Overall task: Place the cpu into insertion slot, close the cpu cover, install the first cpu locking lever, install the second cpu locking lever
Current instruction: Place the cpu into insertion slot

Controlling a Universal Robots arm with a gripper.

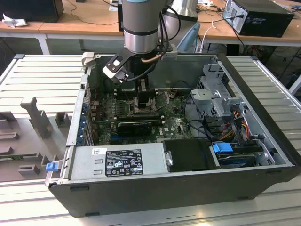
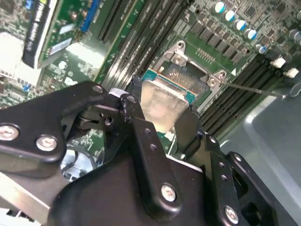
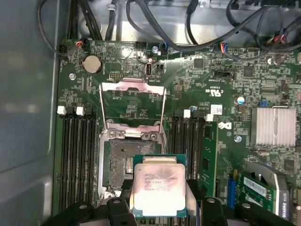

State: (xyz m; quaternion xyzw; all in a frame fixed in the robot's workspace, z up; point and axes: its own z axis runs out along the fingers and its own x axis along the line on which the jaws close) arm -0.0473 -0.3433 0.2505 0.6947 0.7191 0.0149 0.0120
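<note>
Silver-topped chip (image 3: 160,186) was pinched by two opposite edges in the gripper (image 3: 160,210), overlapping one side of the bare socket (image 3: 118,162); cover (image 3: 133,101) stood raised, leaving the socket's top open.

I see the cpu (image 3: 159,186), a silver-grey square chip, top face up and level, clamped at its edges in the gripper (image 3: 160,211) over one corner of the insertion slot (image 3: 120,162). The dark socket lies bare. The cpu cover (image 3: 133,86), a silvery windowed frame, stands swung open beyond it.
</note>
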